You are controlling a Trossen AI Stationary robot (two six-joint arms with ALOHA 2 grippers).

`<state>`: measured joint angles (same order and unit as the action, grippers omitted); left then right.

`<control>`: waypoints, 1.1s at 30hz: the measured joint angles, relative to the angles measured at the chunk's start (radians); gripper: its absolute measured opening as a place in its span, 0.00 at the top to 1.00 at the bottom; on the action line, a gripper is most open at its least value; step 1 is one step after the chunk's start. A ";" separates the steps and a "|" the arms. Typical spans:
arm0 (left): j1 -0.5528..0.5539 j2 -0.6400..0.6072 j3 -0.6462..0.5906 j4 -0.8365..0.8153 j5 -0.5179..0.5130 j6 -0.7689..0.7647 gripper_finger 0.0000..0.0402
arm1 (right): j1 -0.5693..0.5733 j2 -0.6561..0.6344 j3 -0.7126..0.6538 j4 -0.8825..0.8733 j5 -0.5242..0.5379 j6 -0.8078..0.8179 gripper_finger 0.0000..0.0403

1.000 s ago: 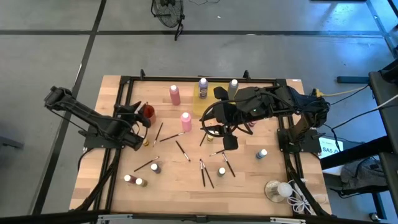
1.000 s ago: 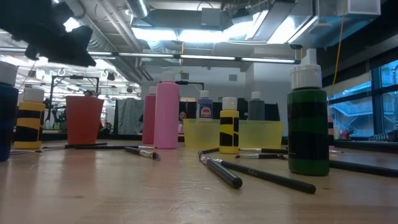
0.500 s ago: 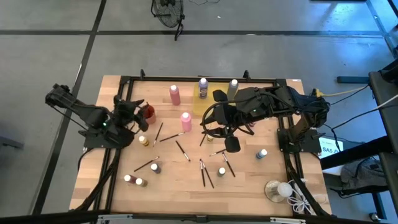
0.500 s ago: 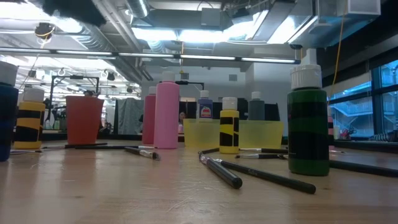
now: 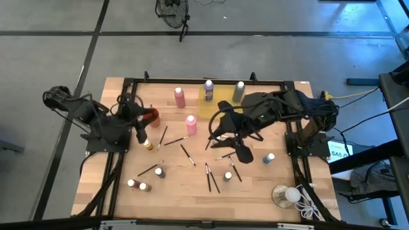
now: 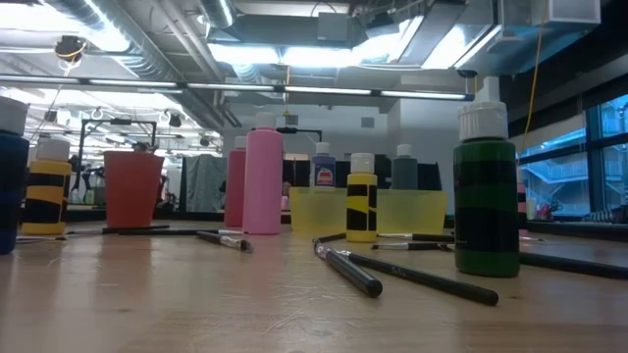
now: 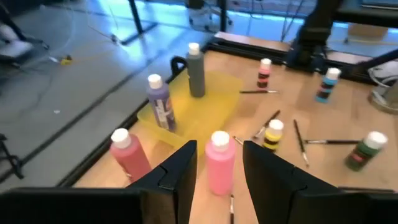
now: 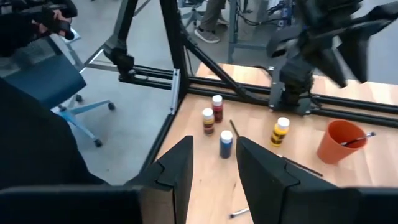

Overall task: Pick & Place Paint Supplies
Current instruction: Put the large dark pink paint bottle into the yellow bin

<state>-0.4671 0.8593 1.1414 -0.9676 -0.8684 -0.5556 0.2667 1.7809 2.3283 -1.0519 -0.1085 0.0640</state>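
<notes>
Paint supplies lie scattered over the wooden table: brushes strewn mid-table, a pink bottle standing among them, and purple and grey bottles by the yellow tray. The left claw hangs beside the orange cup, its fingers narrowly parted and empty. The right claw hovers over the brushes, also part open and holding nothing. A careless swing on the left could tip the cup (a brush already stands in it) or the small yellow bottle nearby. On the right, so narrow a gap may pinch beside a thin brush and send it rolling. Compared with a second ago, the left claw has lifted out of the low camera's sight, and the right has edged toward the table's near side.
</notes>
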 joint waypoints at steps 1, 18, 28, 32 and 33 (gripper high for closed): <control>0.019 0.000 0.018 0.000 0.018 0.010 0.70 | 0.006 0.000 0.000 0.000 0.000 0.004 0.69; 0.361 0.001 0.149 0.004 0.227 0.289 0.79 | 0.072 0.024 0.000 -0.054 0.096 0.069 0.69; 0.434 -0.018 0.149 0.036 0.467 0.244 0.66 | 0.007 0.042 0.000 -0.019 0.116 0.094 0.64; 0.443 -0.025 0.148 0.036 0.507 0.254 0.57 | -0.015 0.060 0.000 -0.013 0.116 0.104 0.55; 0.443 -0.025 0.148 0.037 0.502 0.259 0.55 | -0.021 0.065 0.000 -0.010 0.113 0.112 0.53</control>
<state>-0.0239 0.8345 1.2896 -0.9310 -0.3661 -0.2969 0.2455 1.8463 2.3287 -1.0623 0.0040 0.1755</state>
